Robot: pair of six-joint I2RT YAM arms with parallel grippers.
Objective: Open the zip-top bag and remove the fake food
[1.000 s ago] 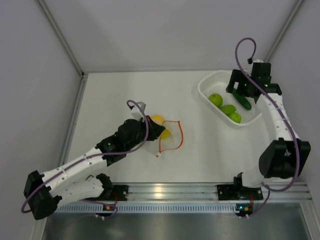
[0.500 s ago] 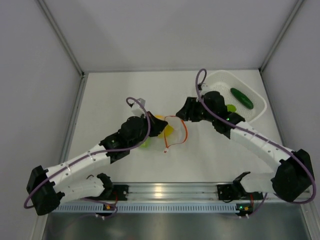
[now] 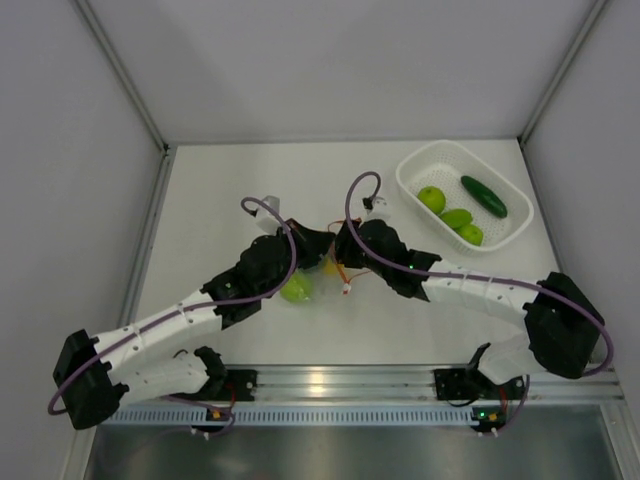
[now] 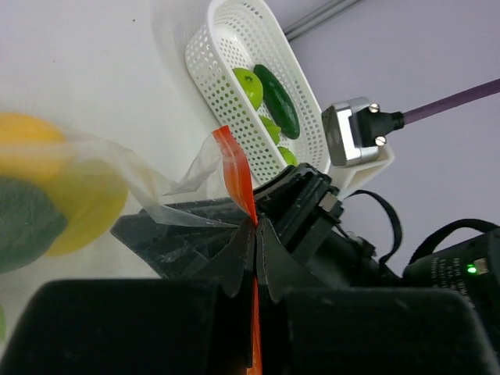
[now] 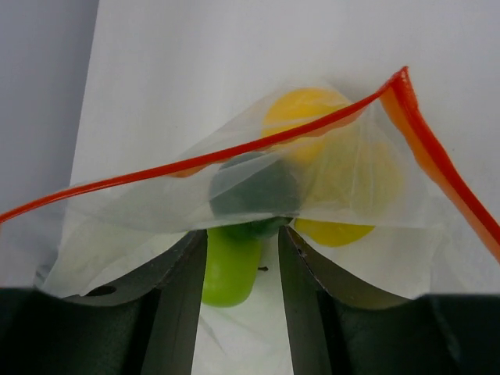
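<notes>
Left hand pinches zip-top bag strip; mouth faces right hand.

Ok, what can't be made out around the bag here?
Top view: clear plastic zip-top bag with orange-red strip mostly hidden under left arm and right arm.
Left wrist view: yellow plastic fruit veiled by bag film, cut off by the left picture edge.
Right wrist view: dark-green piece veiled by bag film, shape unclear.

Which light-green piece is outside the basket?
The light-green piece mid-table beside the left gripper; the other three lie in the basket.
</notes>
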